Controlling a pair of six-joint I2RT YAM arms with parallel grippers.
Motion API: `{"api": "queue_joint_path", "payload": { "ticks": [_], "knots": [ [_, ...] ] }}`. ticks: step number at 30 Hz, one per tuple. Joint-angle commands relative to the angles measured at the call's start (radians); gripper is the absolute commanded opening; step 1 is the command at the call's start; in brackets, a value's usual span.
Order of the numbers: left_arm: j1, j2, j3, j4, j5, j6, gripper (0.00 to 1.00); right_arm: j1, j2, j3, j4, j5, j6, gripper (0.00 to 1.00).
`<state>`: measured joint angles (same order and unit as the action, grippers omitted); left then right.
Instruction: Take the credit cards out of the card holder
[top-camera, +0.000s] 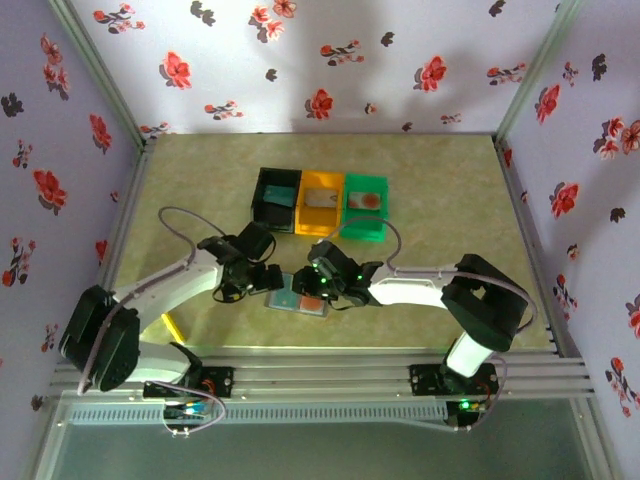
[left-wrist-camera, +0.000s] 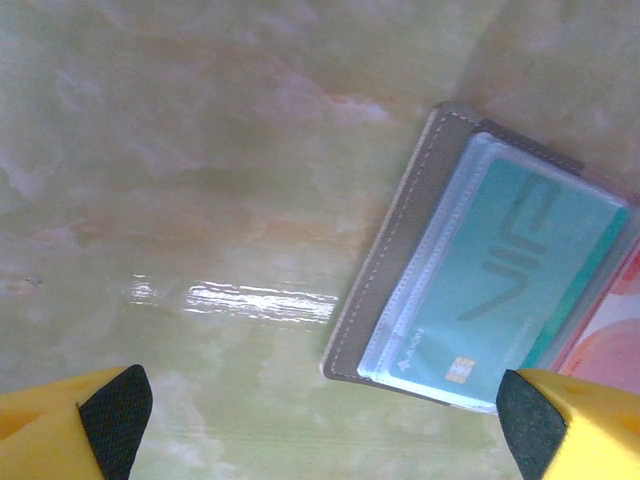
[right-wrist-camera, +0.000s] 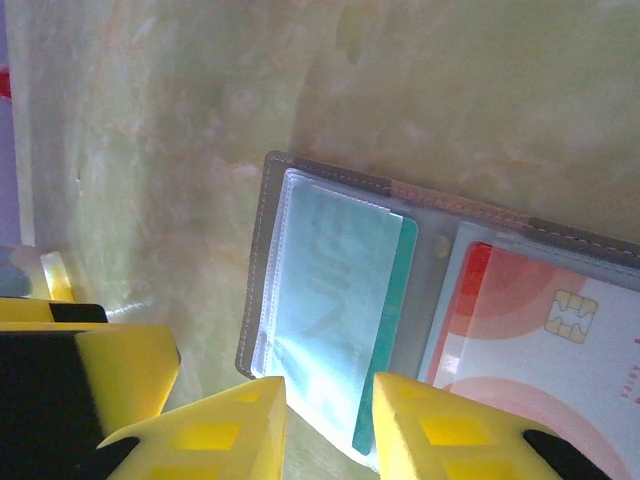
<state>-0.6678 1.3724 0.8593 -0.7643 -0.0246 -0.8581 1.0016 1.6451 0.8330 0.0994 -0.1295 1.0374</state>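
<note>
Card holder (top-camera: 298, 298) open flat on table (left-wrist-camera: 200, 150), not yet emptied.
Right gripper (right-wrist-camera: 325, 400): jaws narrowly parted over teal card's (right-wrist-camera: 402, 300) edge, likely lined up to draw it out. Left gripper (left-wrist-camera: 322, 408): jaws spread wide at holder's edge, probably to steady it.

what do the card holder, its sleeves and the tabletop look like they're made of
Card holder: looks like grey leather or faux leather, matte, with a stitched seam along its edge.
Sleeves: clear soft plastic, glossy; the teal card shows through.
Tabletop: glossy marble-look surface, probably laminate or vinyl; it mirrors a glare streak.
</note>
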Motion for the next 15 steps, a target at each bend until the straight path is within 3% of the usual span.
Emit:
{"api": "queue_joint_path", "payload": {
  "ticks": [1,15],
  "knots": [
    [0.014,0.046,0.034,-0.093,0.000,0.054,0.94,0.002,0.018,0.017,0.003,0.035,0.033,0.30],
    [0.056,0.175,0.071,-0.123,-0.020,0.102,0.94,0.005,0.075,0.040,0.028,0.031,0.047,0.30]
  ]
}}
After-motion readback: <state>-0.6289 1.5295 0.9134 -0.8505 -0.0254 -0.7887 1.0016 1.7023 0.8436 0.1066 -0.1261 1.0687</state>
